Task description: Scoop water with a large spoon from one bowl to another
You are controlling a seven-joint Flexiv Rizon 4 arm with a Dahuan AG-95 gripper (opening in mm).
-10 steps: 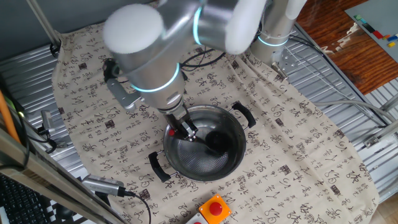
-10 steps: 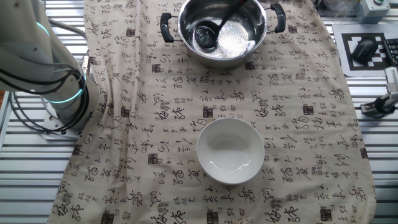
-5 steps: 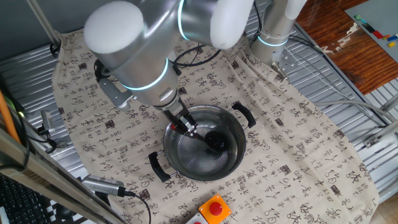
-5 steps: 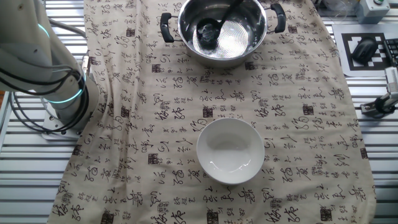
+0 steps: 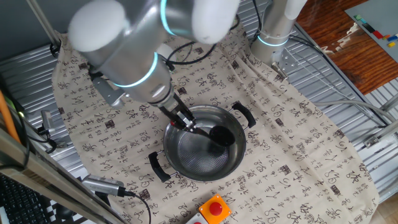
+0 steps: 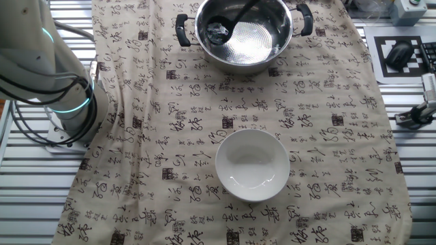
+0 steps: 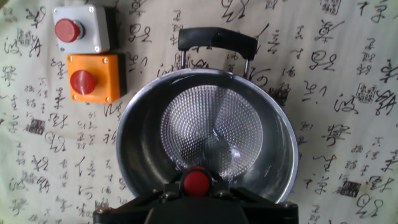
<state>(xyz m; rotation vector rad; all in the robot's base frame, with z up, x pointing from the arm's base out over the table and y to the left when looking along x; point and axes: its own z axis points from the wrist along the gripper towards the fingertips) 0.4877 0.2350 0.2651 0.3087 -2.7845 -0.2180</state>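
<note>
Now the large spoon [image 5: 211, 133] sits inside the steel pot [image 5: 231, 163], its black scoop low against the far wall from the gripper [image 5: 184, 122], its thin handle running slantwise up to the red tip pinched between the jaws. From the other fixed view the scoop [image 6: 216, 31] lies toward the pot's [image 6: 272, 54] left side, the handle climbing away to the upper right. So the spoon's long axis points from the jaws down and outward into the pot, and the bowl of the spoon is the far end of that line.

The jaws are clamped on the red tip; the hand view shows the red end [image 7: 197, 182] held dead centre between them, though the fingers themselves are mostly dark shapes at the frame's bottom edge.

The small white bowl [image 6: 228, 178] stands well apart from the pot on the patterned cloth [image 6: 327, 143], toward the near side in that view. I'd judge the coming lift must keep the scoop level across that gap.

Compared with a second ago, the arm has swung up and to the left in one fixed view, tilting the handle flatter, and the scoop has slid across the pot bottom toward the wall.
</note>
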